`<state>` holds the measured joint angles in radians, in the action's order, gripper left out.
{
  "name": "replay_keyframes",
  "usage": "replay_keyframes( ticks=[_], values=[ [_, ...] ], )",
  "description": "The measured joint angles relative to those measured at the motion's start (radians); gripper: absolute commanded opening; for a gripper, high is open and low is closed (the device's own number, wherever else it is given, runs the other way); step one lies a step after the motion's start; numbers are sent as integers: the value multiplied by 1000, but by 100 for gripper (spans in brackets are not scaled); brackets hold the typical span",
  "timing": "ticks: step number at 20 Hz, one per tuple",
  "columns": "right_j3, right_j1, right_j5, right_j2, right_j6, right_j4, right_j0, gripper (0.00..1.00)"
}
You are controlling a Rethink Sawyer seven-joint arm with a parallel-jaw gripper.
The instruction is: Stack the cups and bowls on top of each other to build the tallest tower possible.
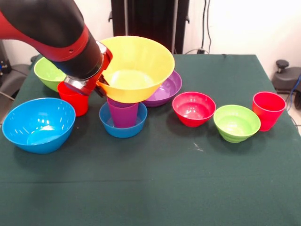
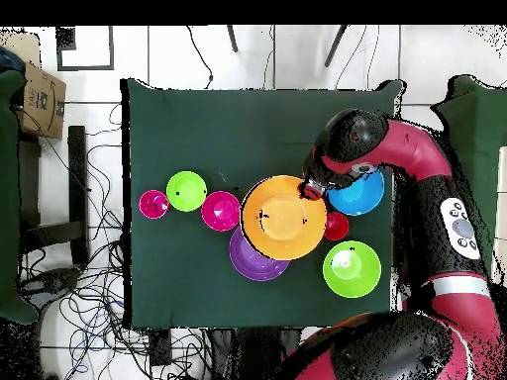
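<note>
The large yellow bowl sits high over the middle of the desk, its base over the mouth of the purple cup, which stands upright inside the small blue bowl. That makes a three-piece tower: small bowl as a foot, cup as a column, big bowl as a cap. The yellow bowl tilts a little and looks wide for so narrow a support, so it is probably held level while it settles.

The pincer is at the bowl's left rim and appears to be pinching that rim, though the arm's wrist hides the fingertips and I cannot tell for certain whether they are pressed on it. In the overhead view the pincer meets the bowl's edge too.

Just behind and right of the tower lies the large purple bowl, partly covered by the yellow one. Left of the tower a red cup stands under the wrist, with the large lime green bowl behind it and the large blue bowl nearer. To the right, in a row well apart from the tower, are the small red-pink bowl, the small lime green bowl and a second red cup, all unstacked.

My judgement is that letting go is the risk: the cap could tip off the cup.
</note>
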<state>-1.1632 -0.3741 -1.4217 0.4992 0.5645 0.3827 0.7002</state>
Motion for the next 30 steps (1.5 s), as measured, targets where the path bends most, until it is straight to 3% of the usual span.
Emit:
replay_keyframes(
  ticks=[14, 30],
  values=[
    [0, 41, -2, -14, 0, -13, -1, 0],
    [7, 38, -1, -18, 0, -14, -2, 0]
  ],
)
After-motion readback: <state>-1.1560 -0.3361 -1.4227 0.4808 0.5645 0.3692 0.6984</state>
